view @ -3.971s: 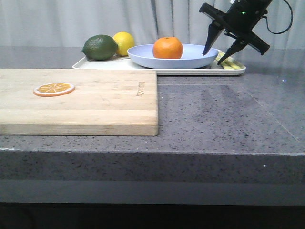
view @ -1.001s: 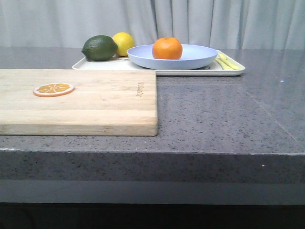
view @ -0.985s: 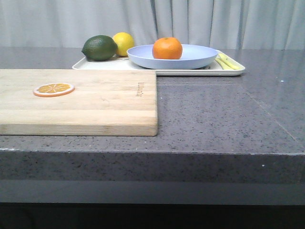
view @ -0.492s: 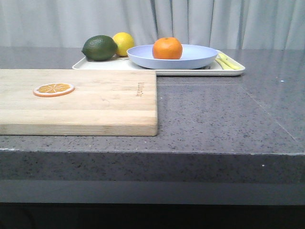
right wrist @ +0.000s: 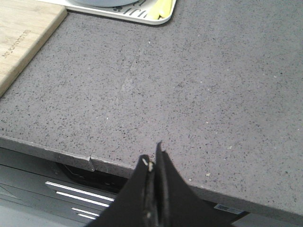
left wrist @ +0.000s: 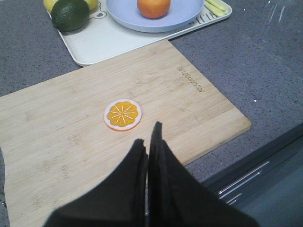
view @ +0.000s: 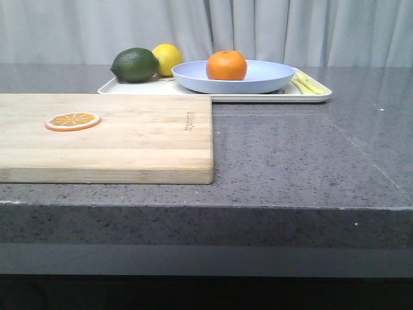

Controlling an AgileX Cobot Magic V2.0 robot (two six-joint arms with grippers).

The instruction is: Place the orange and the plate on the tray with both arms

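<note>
The orange (view: pixel 226 65) sat in the plate (view: pixel 258 79) on the tray (view: pixel 213 95); both grippers, left (left wrist: pixel 147 137) and right (right wrist: pixel 152 158), were closed and empty, so simply staying clear seemed best.

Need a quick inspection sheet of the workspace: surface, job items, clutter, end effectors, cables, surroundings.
Surface: grey speckled counter, dry, no spills seen.
Job's things: orange sits on plate; plate sits on tray.
Clutter: avocado and lemon on tray; yellow strips on the tray's right side; orange slice on cutting board.
Grippers: left end effector shut, empty, above the board; right end effector shut, empty, over the counter's front edge.
Cables: nothing seen.
Surroundings: grey curtain behind; drawers below the counter.
</note>
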